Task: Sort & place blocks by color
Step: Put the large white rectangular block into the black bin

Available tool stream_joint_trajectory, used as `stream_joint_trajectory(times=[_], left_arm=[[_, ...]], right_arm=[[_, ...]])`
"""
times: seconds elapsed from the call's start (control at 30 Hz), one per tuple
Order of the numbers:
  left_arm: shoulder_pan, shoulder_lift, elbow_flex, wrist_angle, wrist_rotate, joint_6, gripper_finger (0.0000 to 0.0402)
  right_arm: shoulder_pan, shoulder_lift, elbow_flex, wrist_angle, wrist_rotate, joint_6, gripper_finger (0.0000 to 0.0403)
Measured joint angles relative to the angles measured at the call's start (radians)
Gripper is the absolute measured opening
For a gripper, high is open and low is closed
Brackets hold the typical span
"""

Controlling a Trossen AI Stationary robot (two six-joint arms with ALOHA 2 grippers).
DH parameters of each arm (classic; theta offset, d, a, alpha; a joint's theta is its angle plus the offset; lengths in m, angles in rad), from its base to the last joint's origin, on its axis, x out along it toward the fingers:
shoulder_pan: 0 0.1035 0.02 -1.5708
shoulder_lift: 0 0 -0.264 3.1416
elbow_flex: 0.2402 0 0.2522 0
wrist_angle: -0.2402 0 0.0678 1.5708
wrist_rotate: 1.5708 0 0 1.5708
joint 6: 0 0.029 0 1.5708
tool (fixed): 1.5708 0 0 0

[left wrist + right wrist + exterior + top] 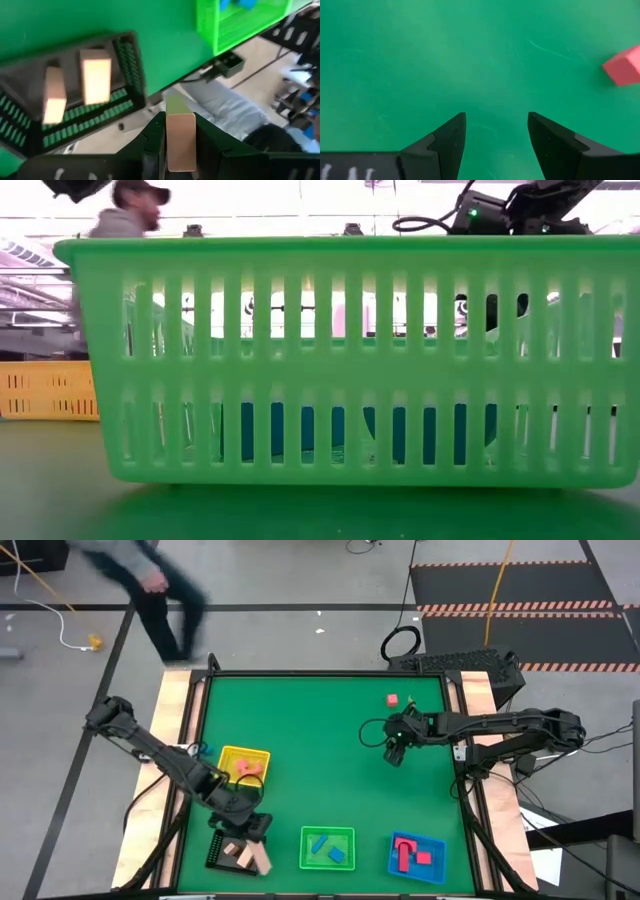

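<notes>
left gripper (180,145) clamps a cream bar (179,135), arm bent low over the black tray (222,850) at the counter's near-left corner | right gripper (496,131) parted, empty, arm stretched mid-counter near a red block (393,699)

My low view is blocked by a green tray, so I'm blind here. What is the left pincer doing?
Observer: The left pincer is shut on a wood bar, near the black tray.
Operator: Anything in that tray?
Observer: Two wood pieces.
Operator: And the right arm?
Observer: The right pincer is open and empty over the green mat, with one red block lying loose on the mat nearby.
</notes>
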Motion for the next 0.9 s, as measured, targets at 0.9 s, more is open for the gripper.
stream_joint_trajectory(times=[0.9], left_arm=[[-0.125, -0.052, 0.001, -0.428, 0.007, -0.127, 0.0067]], right_arm=[[0.0, 0.0, 0.0, 0.275, -0.004, 0.0, 0.0194]])
